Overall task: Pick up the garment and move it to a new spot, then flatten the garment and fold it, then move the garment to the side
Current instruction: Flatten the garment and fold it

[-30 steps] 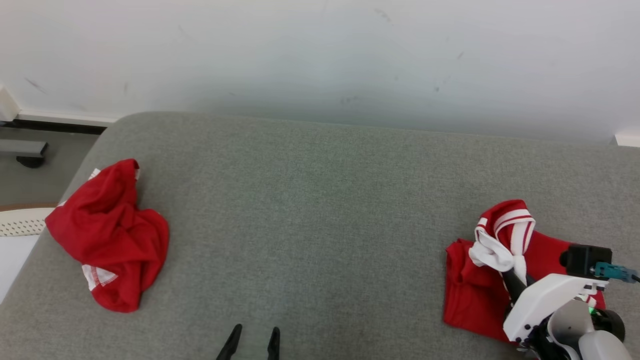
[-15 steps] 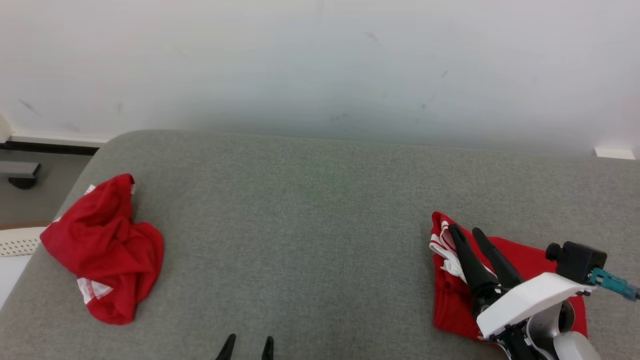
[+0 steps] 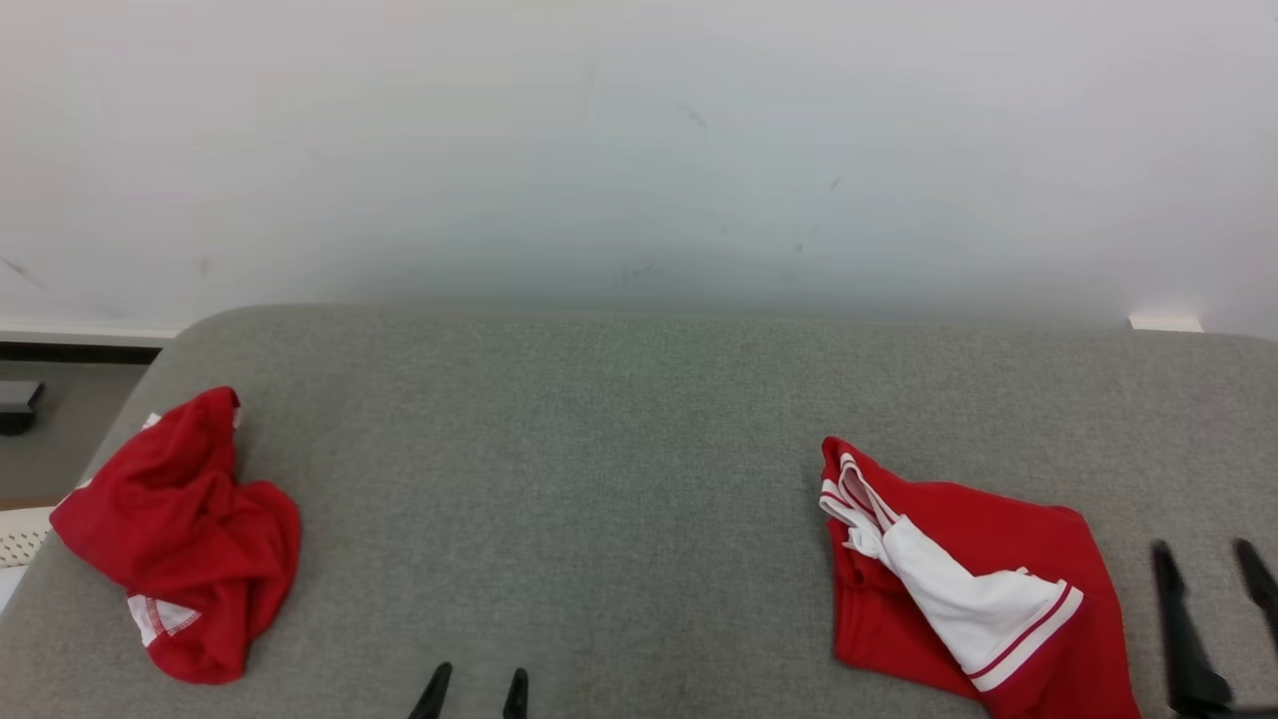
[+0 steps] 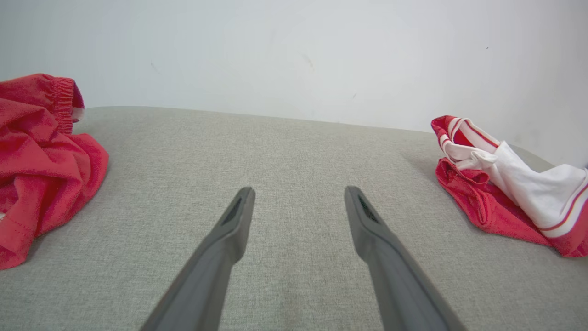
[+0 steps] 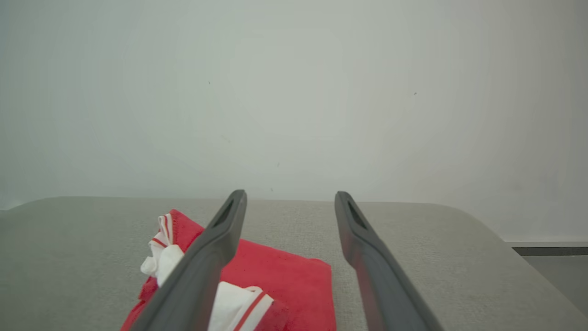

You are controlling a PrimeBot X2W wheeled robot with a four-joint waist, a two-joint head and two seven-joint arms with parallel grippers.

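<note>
A red garment (image 3: pixel 998 539) with a white, red-striped panel lies roughly folded at the right of the grey padded table (image 3: pixel 599 479); it also shows in the left wrist view (image 4: pixel 482 207) and the right wrist view (image 5: pixel 285 276). My right gripper (image 3: pixel 1201 559) stands open just right of it, touching nothing; its own view has the open fingers (image 5: pixel 290 194) above the cloth's near right edge. At the table's front middle my left gripper (image 3: pixel 477 689) is open and empty, well away from the cloth (image 4: pixel 299 191).
A second red garment (image 3: pixel 180 539) lies crumpled near the table's left edge (image 4: pixel 41 156). A pale wall rises right behind the table. Beyond the left edge are the floor and a white perforated object (image 3: pixel 20 519).
My right gripper has opened, let go of the garment's white striped part and drawn back to the right. That part now lies across the red cloth. The head camera has tilted.
</note>
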